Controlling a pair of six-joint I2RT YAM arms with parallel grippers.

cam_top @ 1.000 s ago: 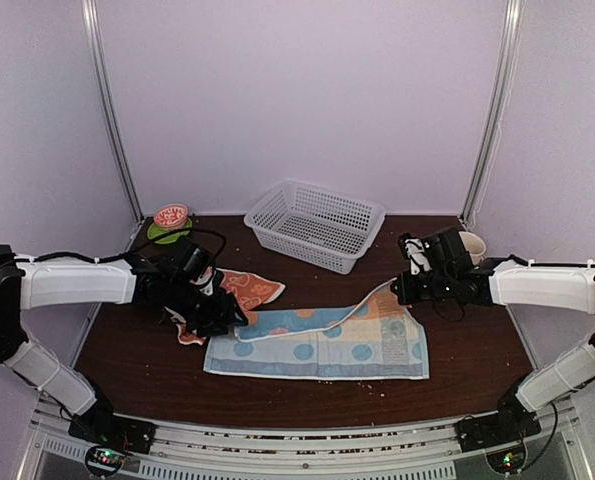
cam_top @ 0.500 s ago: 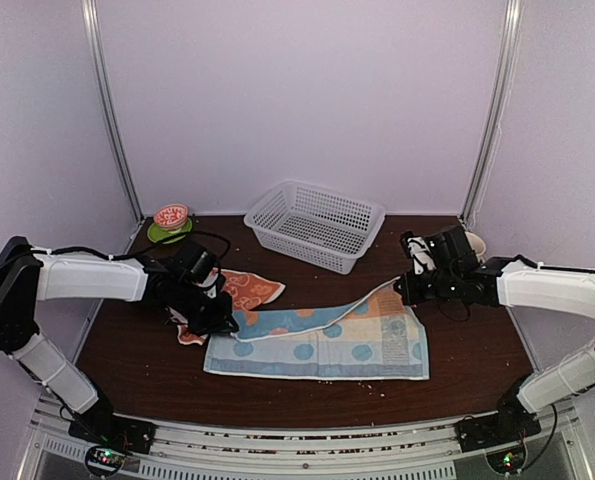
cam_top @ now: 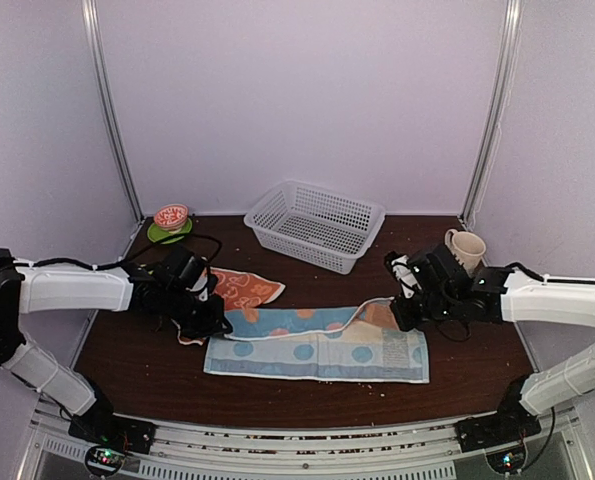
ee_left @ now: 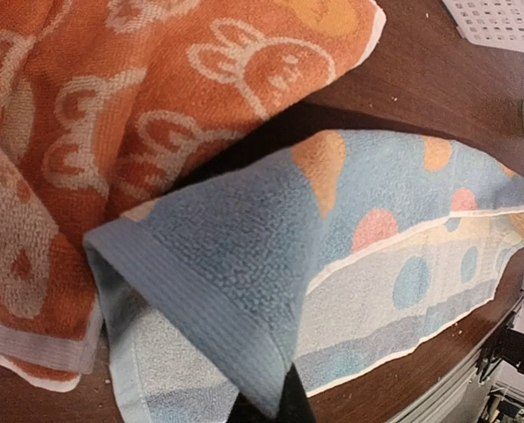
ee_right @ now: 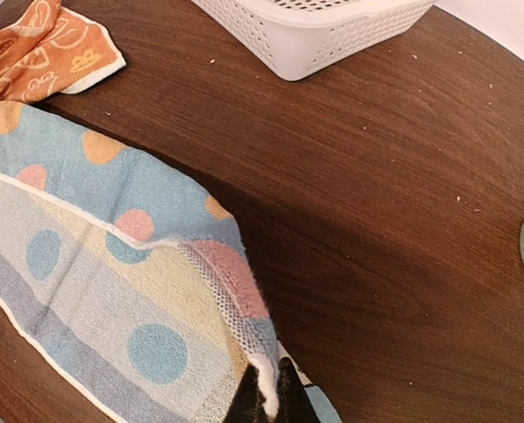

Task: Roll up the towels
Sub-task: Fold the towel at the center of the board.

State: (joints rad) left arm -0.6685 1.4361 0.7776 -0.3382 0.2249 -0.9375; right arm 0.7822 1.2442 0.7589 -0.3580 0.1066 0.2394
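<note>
The light blue towel (cam_top: 317, 348), patterned with blue, peach and pink dots, lies lengthwise across the front centre of the wooden table (cam_top: 127, 352). Its far long edge is lifted and folded toward the near edge. The orange-red towel (cam_top: 243, 288), with a white pattern, lies crumpled just behind the blue towel's left end; the two overlap there.

The left gripper (cam_top: 215, 322) has its fingers together, clamped on the blue towel's far left corner. The right gripper (cam_top: 399, 308) has its fingers together, pinching the far right corner, which is raised off the table.

A white perforated plastic basket (cam_top: 315, 225) stands at centre rear. A beige mug (cam_top: 465, 247) stands behind the right gripper. A red bowl (cam_top: 171, 215) on a green saucer (cam_top: 163, 235) stands at rear left.
</note>
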